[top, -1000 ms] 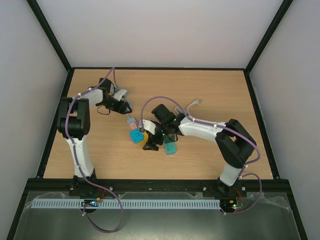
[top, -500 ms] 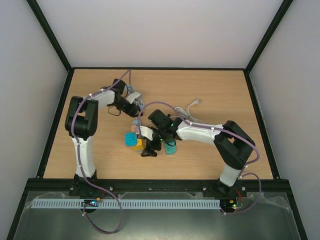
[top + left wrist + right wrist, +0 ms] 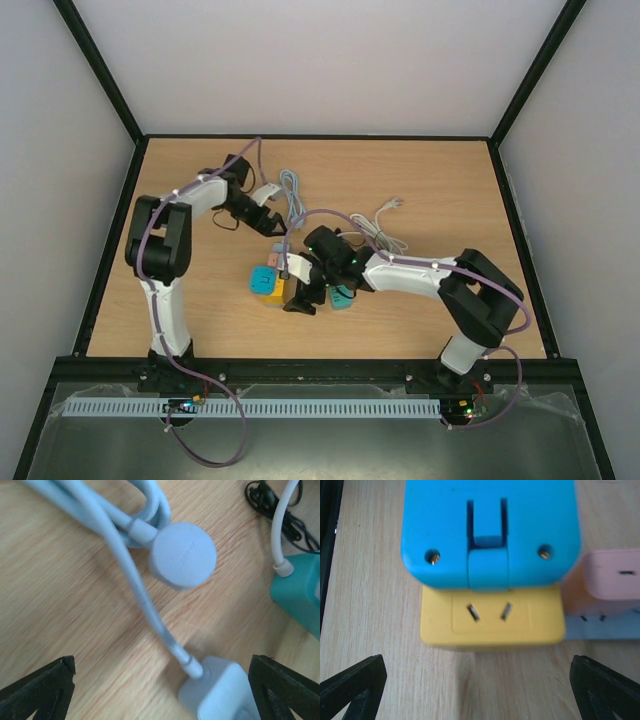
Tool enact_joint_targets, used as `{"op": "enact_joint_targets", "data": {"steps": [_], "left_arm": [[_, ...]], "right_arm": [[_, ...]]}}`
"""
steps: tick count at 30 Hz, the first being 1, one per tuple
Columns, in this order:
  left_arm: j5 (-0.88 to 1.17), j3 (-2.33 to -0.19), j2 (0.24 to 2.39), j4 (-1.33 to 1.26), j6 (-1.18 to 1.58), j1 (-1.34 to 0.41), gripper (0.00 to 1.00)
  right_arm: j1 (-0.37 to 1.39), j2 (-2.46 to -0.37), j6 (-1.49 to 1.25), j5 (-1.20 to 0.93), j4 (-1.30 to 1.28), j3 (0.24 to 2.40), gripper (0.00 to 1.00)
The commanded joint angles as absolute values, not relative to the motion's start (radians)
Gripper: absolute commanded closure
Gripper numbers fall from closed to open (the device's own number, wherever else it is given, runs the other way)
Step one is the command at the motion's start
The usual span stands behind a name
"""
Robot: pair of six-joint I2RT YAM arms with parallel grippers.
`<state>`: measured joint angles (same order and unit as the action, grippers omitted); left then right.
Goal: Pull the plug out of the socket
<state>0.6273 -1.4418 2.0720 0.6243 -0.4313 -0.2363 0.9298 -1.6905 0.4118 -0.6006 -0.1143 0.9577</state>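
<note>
Socket [image 3: 270, 286]: a cluster of coloured blocks in the middle of the tabletop [image 3: 430, 170], nearer the near edge.
Yellow face [image 3: 492, 615]: shows two slanted slots, both bare. The blue block [image 3: 490, 525] overlaps its top edge in the right wrist view. The pink block [image 3: 612, 582] sits just beside it.
Teal block [image 3: 343, 296]: lies just right of the right claw, and a white cable [image 3: 385, 225] runs from it toward the far right.
Plug [image 3: 220, 692]: a round grey disc near the middle of the left wrist view, on the far side of the socket. I cannot tell whether its pins sit in the socket.
Cable [image 3: 290, 190]: grey. It enters the socket, loops loosely toward the far edge, and ends at the plug, lying flat on the wood.
Left gripper [image 3: 162, 687]: the claw is wide, hanging over the disc and cable and holding nothing.
Right gripper [image 3: 481, 685]: the claw is wide, its tips either side of the yellow face, and it holds nothing.
Change, left: a second ago the arm was nearer the far-left corner with the claw narrower. It has since swung toward the middle and spread, and the grey loop now lies on the wood.
Change, right: the claw and the socket have both shifted slightly toward the near edge. The teal block has stayed put.
</note>
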Motion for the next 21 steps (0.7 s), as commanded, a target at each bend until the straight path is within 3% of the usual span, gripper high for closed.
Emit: {"op": "enact_joint_targets", "data": {"steps": [1,10,21], "left_arm": [[0.634,-1.464,1.919,0.737,-0.419,-0.19,0.01],[0.66,-1.304,1.636,0.791,-0.297,-0.078,0.0],[0.594,-1.103,1.306,0.819,-0.167,-0.072,0.0]], "right_arm": [[0.93,-1.586,0.388,-0.513,0.025,0.892,0.02],[0.93,-1.558,0.39,-0.538,0.101,0.867,0.02],[0.936,-1.567,0.436,-0.561,0.2,0.825,0.01]]}}
